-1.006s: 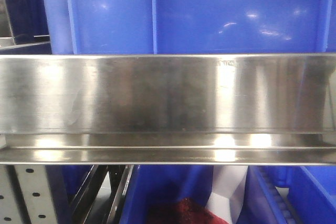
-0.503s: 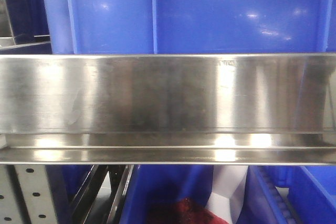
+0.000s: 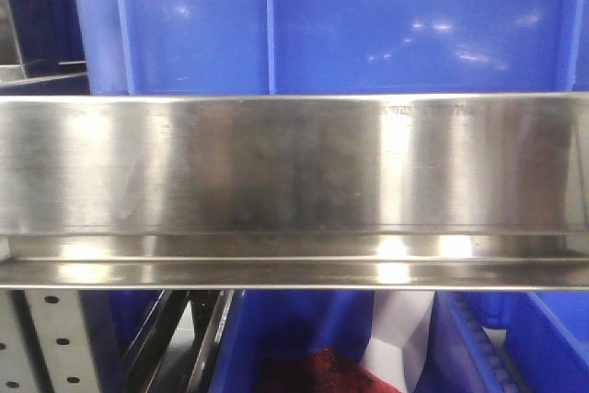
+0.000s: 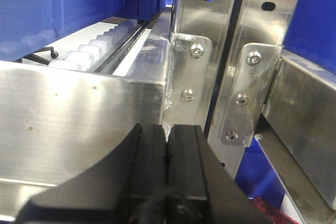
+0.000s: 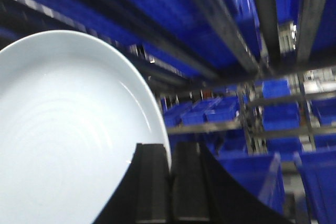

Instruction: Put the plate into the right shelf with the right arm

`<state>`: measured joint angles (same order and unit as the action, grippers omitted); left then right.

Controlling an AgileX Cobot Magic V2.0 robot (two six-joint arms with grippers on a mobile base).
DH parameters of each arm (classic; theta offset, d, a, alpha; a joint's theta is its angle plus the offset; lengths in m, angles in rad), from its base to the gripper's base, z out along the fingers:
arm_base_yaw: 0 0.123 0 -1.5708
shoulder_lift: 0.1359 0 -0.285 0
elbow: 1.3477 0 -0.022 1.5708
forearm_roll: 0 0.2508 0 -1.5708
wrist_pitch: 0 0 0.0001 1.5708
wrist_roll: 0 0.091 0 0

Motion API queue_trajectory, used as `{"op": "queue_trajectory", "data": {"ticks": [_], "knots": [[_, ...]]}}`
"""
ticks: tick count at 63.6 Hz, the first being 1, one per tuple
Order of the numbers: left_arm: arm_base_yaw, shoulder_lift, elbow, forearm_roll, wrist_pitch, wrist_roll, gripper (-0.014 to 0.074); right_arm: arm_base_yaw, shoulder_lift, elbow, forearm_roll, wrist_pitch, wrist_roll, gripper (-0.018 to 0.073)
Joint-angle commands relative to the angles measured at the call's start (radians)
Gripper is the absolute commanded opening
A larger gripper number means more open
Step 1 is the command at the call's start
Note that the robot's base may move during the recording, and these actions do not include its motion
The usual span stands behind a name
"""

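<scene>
The white plate [image 5: 68,135] fills the left half of the right wrist view, held on edge. My right gripper [image 5: 169,153] is shut on the plate's rim, one black finger on each side. Behind the plate run blurred steel rails and blue bins of the right shelf [image 5: 220,40]. In the front view the shelf's shiny steel front lip [image 3: 294,167] spans the whole width, with a blue bin [image 3: 350,20] above it; neither the plate nor an arm shows there. My left gripper [image 4: 167,135] is shut on nothing, close in front of a steel shelf lip [image 4: 79,124].
Bolted steel brackets and perforated uprights [image 4: 210,56] stand right of the left gripper. White rollers [image 4: 100,45] run along a shelf track. Below the front lip sit another blue bin [image 3: 304,338] holding something red [image 3: 327,373], and a grey perforated upright [image 3: 51,338].
Nothing has visibly moved in the front view; only the light reflections on the upper blue bin have shifted slightly.
</scene>
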<state>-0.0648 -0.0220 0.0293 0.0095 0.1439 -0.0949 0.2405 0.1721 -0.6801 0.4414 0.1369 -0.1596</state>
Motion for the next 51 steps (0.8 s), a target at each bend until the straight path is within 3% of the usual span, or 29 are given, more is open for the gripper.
{"op": "queue_trajectory", "data": {"ticks": [1,25,51], "knots": [[-0.007,0.002,0.012,-0.002,-0.089,-0.006,-0.0047,-0.003,0.078,-0.114,0.016,-0.074,0.004,0.0056],[-0.007,0.002,0.012,-0.002,-0.089,-0.006,-0.0047,-0.003,0.488,-0.399,0.016,0.033,0.004,0.0056],[-0.007,0.002,0.012,-0.002,-0.089,-0.006,-0.0047,-0.003,0.849,-0.495,0.016,0.006,0.004,0.0057]]}}
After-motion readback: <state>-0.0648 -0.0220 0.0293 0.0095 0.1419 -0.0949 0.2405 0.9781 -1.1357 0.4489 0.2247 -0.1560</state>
